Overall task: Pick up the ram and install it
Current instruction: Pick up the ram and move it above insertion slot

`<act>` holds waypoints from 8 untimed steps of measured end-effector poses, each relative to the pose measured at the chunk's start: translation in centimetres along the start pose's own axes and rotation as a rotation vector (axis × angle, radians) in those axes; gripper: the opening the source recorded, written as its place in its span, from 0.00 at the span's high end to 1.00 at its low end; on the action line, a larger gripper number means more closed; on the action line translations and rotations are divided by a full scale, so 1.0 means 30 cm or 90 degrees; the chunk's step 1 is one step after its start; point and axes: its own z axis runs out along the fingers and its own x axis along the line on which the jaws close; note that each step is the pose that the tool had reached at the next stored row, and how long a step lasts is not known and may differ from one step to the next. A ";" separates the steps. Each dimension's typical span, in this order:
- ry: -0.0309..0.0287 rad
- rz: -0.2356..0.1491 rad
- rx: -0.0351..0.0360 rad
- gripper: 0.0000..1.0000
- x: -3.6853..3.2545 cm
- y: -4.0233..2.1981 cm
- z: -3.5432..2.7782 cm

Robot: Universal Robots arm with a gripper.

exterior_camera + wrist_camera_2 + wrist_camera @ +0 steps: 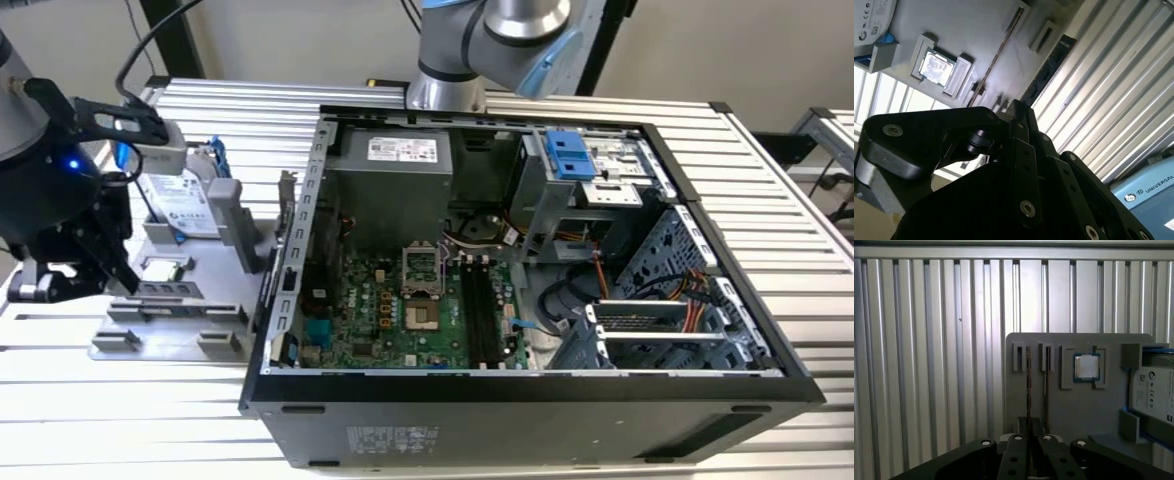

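The grey tray (pixel 1069 410) is holding a ram (pixel 1028 385) on edge in its inner slot, plus a processor (pixel 1086 366) and hard drive (pixel 1154 395). Bare counter (pixel 929 365) is flanking it. The claw (pixel 1029 429) is closed on another ram, holding it above the tray.

The grey tray (pixel 1074 410) is lying on a desk (pixel 929 365) striped in silver ribs. On the tray, a ram (pixel 1050 67) is showing dark, almost black — the processor chip (pixel 1087 367) beside it is gleaming silver inside a blue-green rim. Over the tray's edge, the tool (pixel 1030 432) is looking matte black; beyond the tray, the motherboard (pixel 387 310) is showing green.
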 end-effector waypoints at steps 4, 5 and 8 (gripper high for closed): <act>0.0000 0.000 0.0001 1.00 -0.001 0.002 -0.017; -0.0001 0.000 0.0000 1.00 -0.001 0.002 -0.021; 0.0000 0.000 0.0000 1.00 -0.002 0.003 -0.034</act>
